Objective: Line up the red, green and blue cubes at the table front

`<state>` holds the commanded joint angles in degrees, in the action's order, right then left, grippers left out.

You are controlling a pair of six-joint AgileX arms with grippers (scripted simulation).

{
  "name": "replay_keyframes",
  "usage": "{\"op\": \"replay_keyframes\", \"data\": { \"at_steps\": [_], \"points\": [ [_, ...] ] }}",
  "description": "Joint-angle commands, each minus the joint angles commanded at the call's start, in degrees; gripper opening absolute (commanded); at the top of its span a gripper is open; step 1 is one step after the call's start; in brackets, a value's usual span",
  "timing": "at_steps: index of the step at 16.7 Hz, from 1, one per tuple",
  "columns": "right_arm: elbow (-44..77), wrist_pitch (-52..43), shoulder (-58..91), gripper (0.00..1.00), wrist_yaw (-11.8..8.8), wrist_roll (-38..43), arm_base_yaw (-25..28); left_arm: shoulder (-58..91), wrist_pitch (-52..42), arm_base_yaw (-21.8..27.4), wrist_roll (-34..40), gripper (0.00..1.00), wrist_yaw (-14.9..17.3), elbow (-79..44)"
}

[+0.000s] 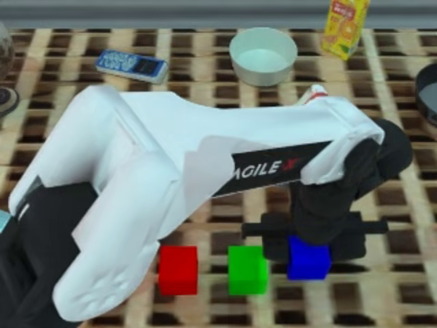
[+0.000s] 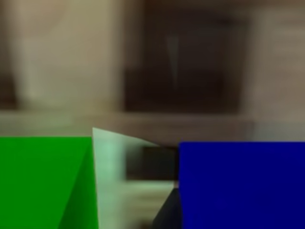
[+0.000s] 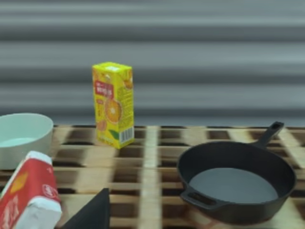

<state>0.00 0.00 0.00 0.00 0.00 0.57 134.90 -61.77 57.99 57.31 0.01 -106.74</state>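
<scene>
Three small matte cubes sat in a row at the front of the table (image 1: 205,41). The green cube (image 1: 247,270) lay flat in the middle; the red cube (image 1: 178,270) stood apart on its left, the blue cube (image 1: 308,257) just right, slightly farther back.

Left arm (image 1: 205,178) stretched across the table (image 1: 410,273), left gripper (image 1: 308,247) set over the blue cube (image 1: 308,258), green cube (image 1: 247,270) just beside it, red cube (image 1: 178,270) further left, white bowl (image 1: 263,56) and juice carton (image 1: 345,26) placed at the far edge
</scene>
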Motion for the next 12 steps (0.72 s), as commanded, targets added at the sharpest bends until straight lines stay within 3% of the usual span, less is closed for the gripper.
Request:
{"op": "replay_keyframes", "data": {
  "at_steps": [2,12],
  "points": [
    [0.0,0.0,0.0,1.0,0.0,0.0,0.0,0.0,0.0,0.0,0.0,0.0,0.0,0.0],
    [0.0,0.0,0.0,1.0,0.0,0.0,0.0,0.0,0.0,0.0,0.0,0.75,0.0,0.0]
  ]
}}
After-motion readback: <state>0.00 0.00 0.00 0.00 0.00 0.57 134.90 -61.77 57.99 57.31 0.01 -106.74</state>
